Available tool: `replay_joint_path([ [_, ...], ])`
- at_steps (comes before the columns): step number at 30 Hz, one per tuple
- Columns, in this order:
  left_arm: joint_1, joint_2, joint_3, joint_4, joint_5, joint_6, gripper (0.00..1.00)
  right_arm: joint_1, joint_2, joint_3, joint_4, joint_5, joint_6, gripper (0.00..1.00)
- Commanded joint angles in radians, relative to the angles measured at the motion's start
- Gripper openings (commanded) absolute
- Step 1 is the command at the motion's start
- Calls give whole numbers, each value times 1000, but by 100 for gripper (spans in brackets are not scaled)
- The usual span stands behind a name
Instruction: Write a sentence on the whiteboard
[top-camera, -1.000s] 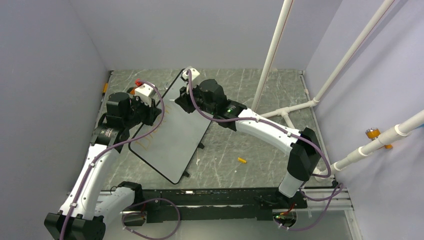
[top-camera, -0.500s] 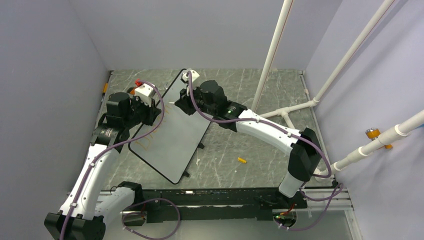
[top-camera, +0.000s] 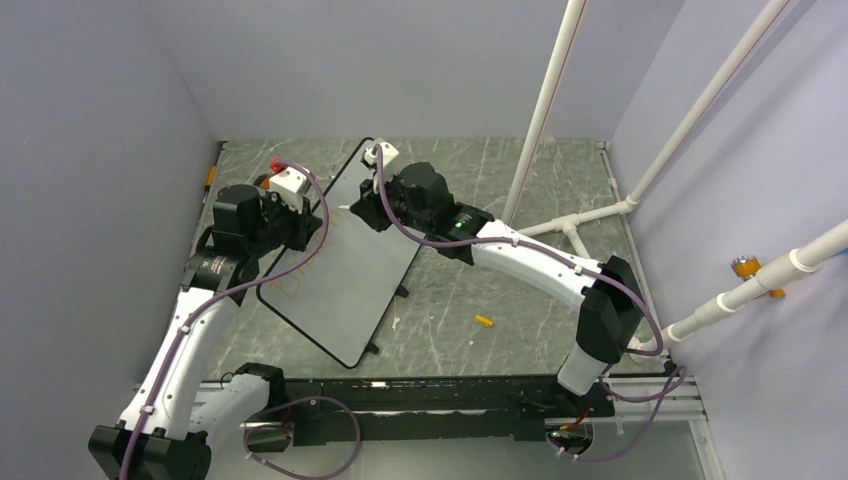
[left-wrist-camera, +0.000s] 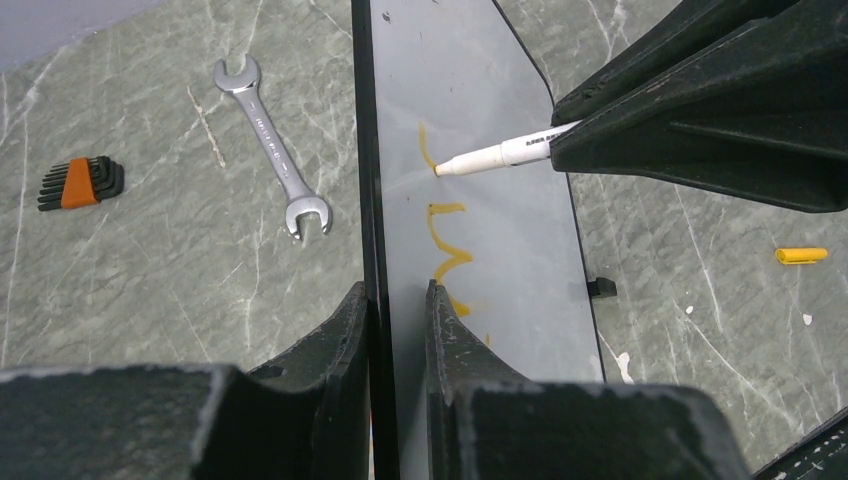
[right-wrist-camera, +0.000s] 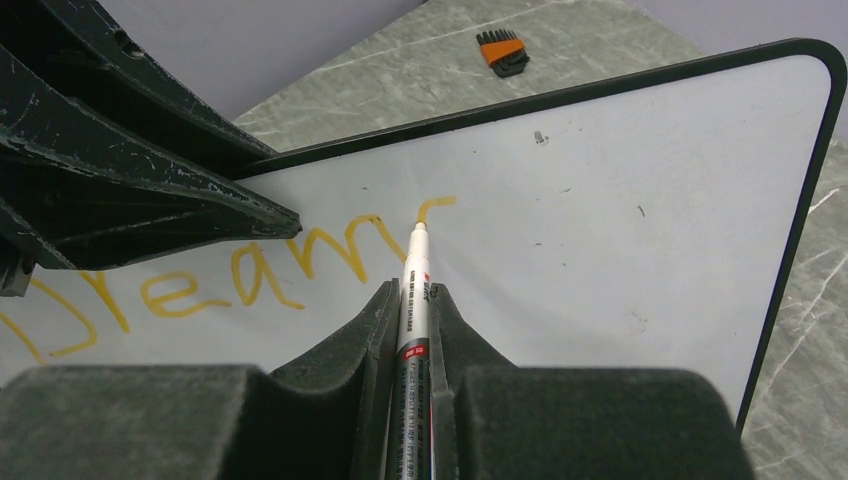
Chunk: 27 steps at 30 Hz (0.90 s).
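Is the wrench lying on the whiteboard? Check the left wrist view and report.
No, the wrench lies on the grey table, beside the black rim of the whiteboard and apart from it.

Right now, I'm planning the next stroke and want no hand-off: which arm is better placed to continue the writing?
Right. The right gripper is shut on the marker, whose tip sits at the end of the orange writing on the whiteboard. The left gripper clamps the whiteboard's edge.

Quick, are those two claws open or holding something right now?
Left gripper: closed on the edge of the whiteboard.
Right gripper: closed, holding the marker.
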Motion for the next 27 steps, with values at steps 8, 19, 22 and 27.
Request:
replay_joint_path([
  [8,-26,17,-43,-157,46,79,0,-6,19,60,-2,50,-29,0],
  [19,-26,16,-43,-156,46,79,0,-13,28,68,-31,65,-33,0],
  [22,-26,17,-44,-156,46,79,0,-12,27,62,-37,71,-37,0],
  [27,-26,17,-44,-157,46,79,0,-13,19,38,-36,75,-33,0],
])
